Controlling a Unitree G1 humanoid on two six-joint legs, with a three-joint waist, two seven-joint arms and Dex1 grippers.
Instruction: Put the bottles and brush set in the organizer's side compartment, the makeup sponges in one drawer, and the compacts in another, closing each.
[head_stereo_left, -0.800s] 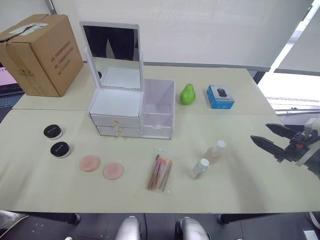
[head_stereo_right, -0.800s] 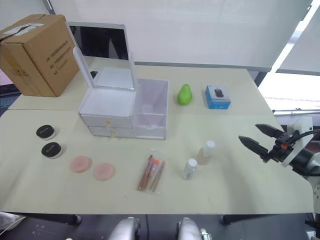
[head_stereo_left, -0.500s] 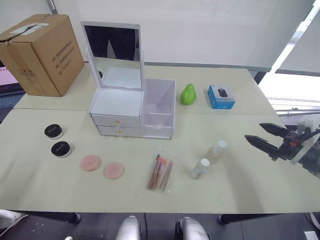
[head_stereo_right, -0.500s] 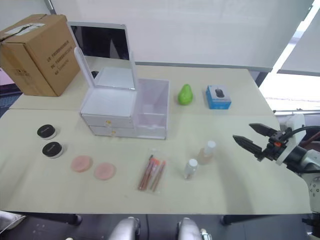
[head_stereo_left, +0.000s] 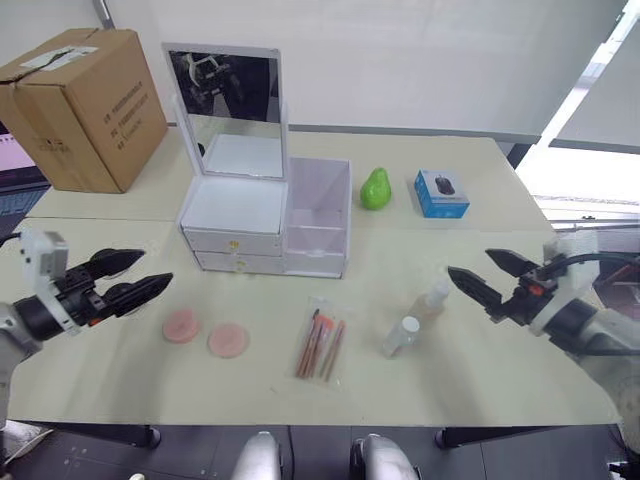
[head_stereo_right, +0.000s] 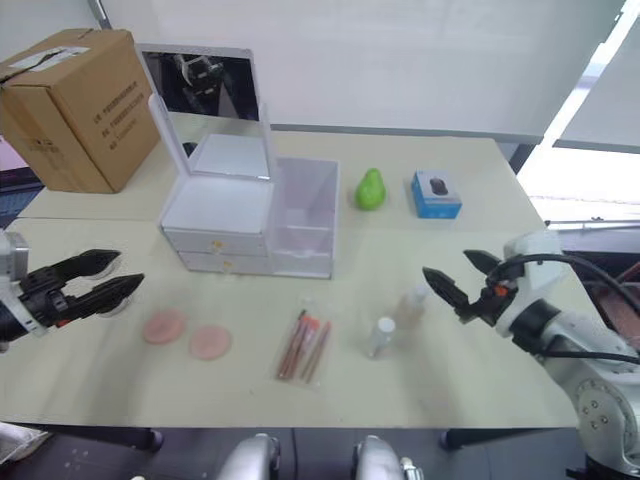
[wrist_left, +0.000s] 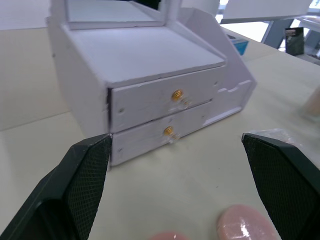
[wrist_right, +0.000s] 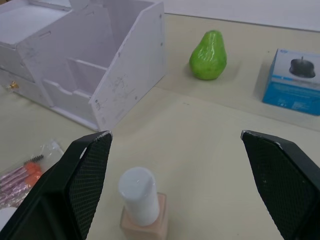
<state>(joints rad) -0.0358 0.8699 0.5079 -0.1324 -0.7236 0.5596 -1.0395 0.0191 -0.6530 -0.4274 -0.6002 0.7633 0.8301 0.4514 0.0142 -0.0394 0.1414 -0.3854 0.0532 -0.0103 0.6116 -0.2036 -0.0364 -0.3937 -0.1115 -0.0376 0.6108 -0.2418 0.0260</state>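
Observation:
The white organizer (head_stereo_left: 233, 207) stands mid-table with its mirror lid up, both drawers (wrist_left: 170, 96) shut and its side compartment (head_stereo_left: 318, 215) open-topped. In front of it lie two pink makeup sponges (head_stereo_left: 181, 325), the bagged brush set (head_stereo_left: 320, 345), a small clear bottle (head_stereo_left: 402, 335) and a peach bottle (head_stereo_left: 432, 298). My right gripper (head_stereo_left: 470, 262) is open, just right of the peach bottle (wrist_right: 142, 202). Left of the drawers my left gripper (head_stereo_left: 155, 268) is also open, above the table. The compacts are hidden behind it.
A cardboard box (head_stereo_left: 85, 105) sits at the back left corner. Behind the bottles are a green pear (head_stereo_left: 375, 188) and a blue mouse box (head_stereo_left: 440, 193). Bare tabletop stretches between the organizer and the items in front.
My left arm has come into view from the left, over where the compacts lay. The right gripper has moved left, closer to the peach bottle.

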